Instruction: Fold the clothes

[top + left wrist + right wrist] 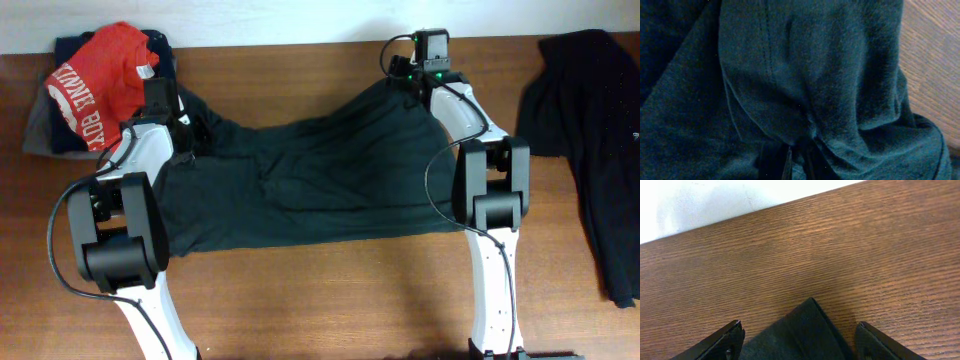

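The clothes, a black T-shirt [300, 180], lie crumpled across the middle of the table, plain dark side up. At its back left edge, my left gripper [192, 133] is shut on a bunched fold of the shirt. In the left wrist view dark fabric [805, 75] fills the frame, and the fingers [774, 162] stand close together pinching it at the bottom. My right gripper [403, 72] is at the shirt's back right corner. Its fingers [730, 337] are spread wide, and the pointed corner [805, 325] lies flat on the wood between them, untouched.
A red tee with white lettering [100, 75] tops a pile of clothes at the back left corner. Another dark garment [590, 130] lies along the right side. The table's far edge [740, 217] runs just beyond the right gripper.
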{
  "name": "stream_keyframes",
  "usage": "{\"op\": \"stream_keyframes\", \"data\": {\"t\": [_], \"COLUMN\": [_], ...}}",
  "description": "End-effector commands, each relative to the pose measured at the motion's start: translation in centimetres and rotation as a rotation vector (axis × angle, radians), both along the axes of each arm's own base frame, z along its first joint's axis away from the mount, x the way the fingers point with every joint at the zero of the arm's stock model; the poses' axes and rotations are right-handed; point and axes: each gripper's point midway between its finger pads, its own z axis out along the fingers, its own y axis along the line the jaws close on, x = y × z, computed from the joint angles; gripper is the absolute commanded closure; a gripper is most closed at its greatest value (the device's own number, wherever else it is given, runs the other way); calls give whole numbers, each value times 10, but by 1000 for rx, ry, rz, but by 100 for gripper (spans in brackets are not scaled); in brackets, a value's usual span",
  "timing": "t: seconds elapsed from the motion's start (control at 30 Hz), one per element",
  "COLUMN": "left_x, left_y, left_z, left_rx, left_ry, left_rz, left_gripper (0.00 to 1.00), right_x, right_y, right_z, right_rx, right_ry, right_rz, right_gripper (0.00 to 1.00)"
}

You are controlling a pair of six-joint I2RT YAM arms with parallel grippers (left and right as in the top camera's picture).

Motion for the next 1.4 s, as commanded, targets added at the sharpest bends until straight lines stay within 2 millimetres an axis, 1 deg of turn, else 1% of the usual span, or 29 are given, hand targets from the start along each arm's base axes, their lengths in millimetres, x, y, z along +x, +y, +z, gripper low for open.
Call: {"op": "stream_keyframes", "data": {"t": [0.0,0.1,0.2,0.3,0.37,0.63,0.93,0.97,1.0,1.03,1.1,1.13,1.17,1.23,1.27,1.33,1.37], "left_x": [3,3,3,2,2,3,3,3,3,3,3,3,3,3,3,3,3], "left_y": [3,3,3,3,3,3,3,3,3,3,4,5,5,5,5,5,5], "left_z": [-4,-4,-4,-4,-4,-4,-4,-4,-4,-4,-4,-4,-4,-4,-4,-4,-4], "left_rx": [8,8,8,8,8,8,9,9,9,11,16,18,18,18,18,19,19], "left_ry": [2,2,3,3,3,3,2,2,2,2,2,2,2,2,2,2,2], "left_rz": [5,5,5,5,5,5,5,5,3,1,3,3,2,2,2,2,2], "left_gripper": [89,89,89,89,89,89,89,89,89,89,89,89,89,89,89,89,89], "right_x": [6,5,2,-1,-3,-5,-8,-8,-8,-9,-9,-10,-10,-11,-11,-11,-12], "right_y": [14,18,23,17,14,-2,-1,-1,-1,-1,-1,-1,-2,-2,-2,-2,-2], "right_z": [5,1,-8,-22,-26,-28,-30,-30,-31,-31,-32,-32,-33,-33,-33,-33,-34], "right_rx": [-62,-103,-132,-166,-176,-268,-277,-277,-278,-278,-278,-278,-277,-277,-278,-277,-281], "right_ry": [-34,-31,-15,12,23,33,48,50,52,54,59,60,63,65,66,68,70], "right_rz": [48,49,59,34,26,-14,-2,-2,-1,-1,-1,-2,-3,-3,-3,-3,-6], "right_gripper": [25,25,26,26,26,26,26,30,37,43,59,65,67,67,69,77,84]}}
